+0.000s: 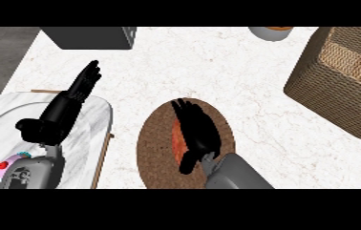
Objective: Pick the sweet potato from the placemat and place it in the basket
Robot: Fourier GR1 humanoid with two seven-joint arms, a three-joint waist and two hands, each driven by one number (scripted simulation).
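The orange sweet potato (175, 137) lies on the round brown placemat (156, 153) at the lower middle. My right hand (201, 131) lies directly over it and hides most of it; only its left side shows. The fingers stretch out fairly straight toward the far edge of the mat, and the thumb points down at the near left. I cannot see any finger curled under the potato. The woven basket (330, 78) stands at the right edge, well apart from the mat. My left hand (69, 104) rests open at the left with its fingers pointing up.
A white marble board (95, 129) lies under the left forearm, left of the mat. A dark grey box (91, 37) stands at the back left. A grey cup (270, 32) sits at the back edge. Bare counter separates the mat from the basket.
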